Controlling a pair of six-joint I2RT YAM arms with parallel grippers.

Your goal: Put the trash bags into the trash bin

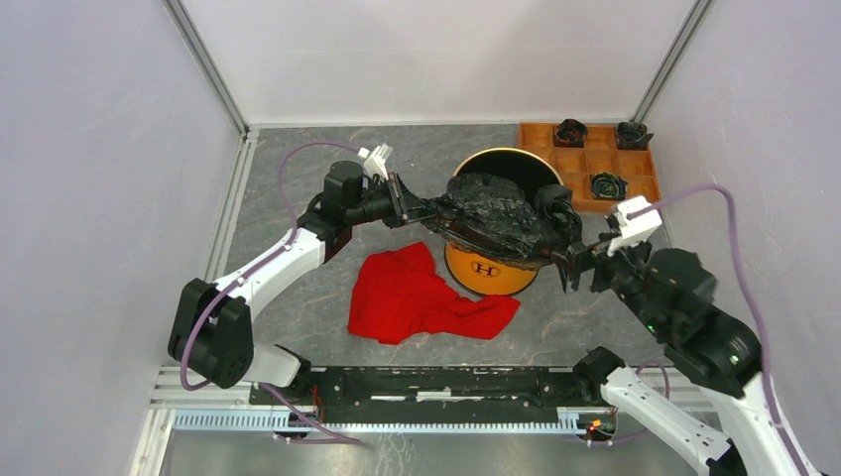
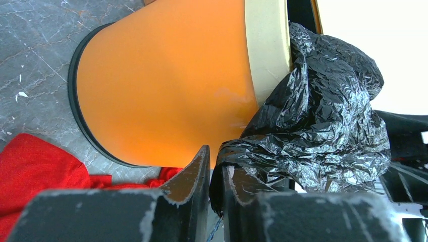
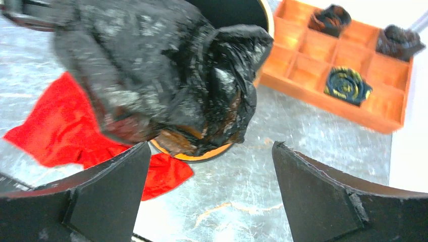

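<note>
The crinkled glossy black trash bag (image 1: 496, 216) hangs draped over the near rim of the orange-yellow trash bin (image 1: 486, 270), covering most of its mouth. The bag also shows in the left wrist view (image 2: 318, 126) and in the right wrist view (image 3: 151, 70). My left gripper (image 1: 409, 206) is shut on the bag's left edge and holds it up beside the bin (image 2: 166, 85). My right gripper (image 1: 572, 263) is open and empty, just right of the bag and the bin (image 3: 202, 154), its jaws wide apart above the table.
A red cloth (image 1: 421, 295) lies on the table in front of the bin. An orange-brown compartment tray (image 1: 585, 159) at the back right holds three small dark rolled bundles. White walls close in the table on three sides.
</note>
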